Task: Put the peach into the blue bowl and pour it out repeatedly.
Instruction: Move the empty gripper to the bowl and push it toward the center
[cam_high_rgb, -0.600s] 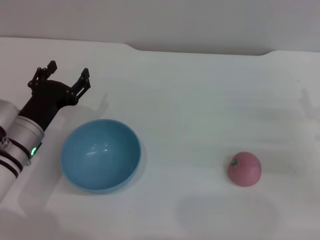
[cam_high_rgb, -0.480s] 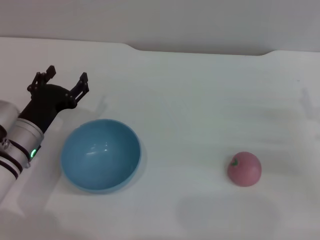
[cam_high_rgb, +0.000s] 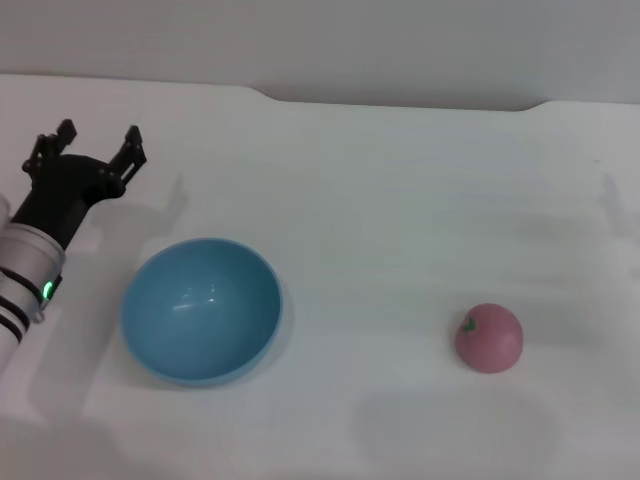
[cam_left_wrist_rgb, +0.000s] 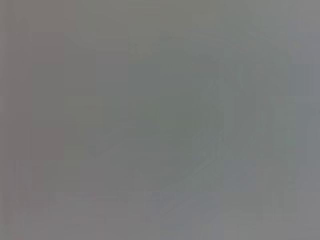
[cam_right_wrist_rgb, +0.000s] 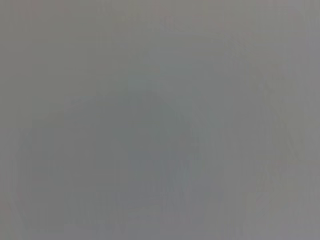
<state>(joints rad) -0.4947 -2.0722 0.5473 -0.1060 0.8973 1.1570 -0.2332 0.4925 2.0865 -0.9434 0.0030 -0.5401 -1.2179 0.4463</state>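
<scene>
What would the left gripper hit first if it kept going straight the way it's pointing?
Probably nothing: the left gripper, open, points toward the table's far edge, away from the bowl and peach. Only bare tabletop lies ahead, though its height above it is unclear.

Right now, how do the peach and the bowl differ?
The peach is pink and matte; the bowl is light blue and glossy. The peach is small and solid; the bowl is far wider, hollow and empty. The peach lies to the right, the bowl left. Both are round and rest on the table.
</scene>
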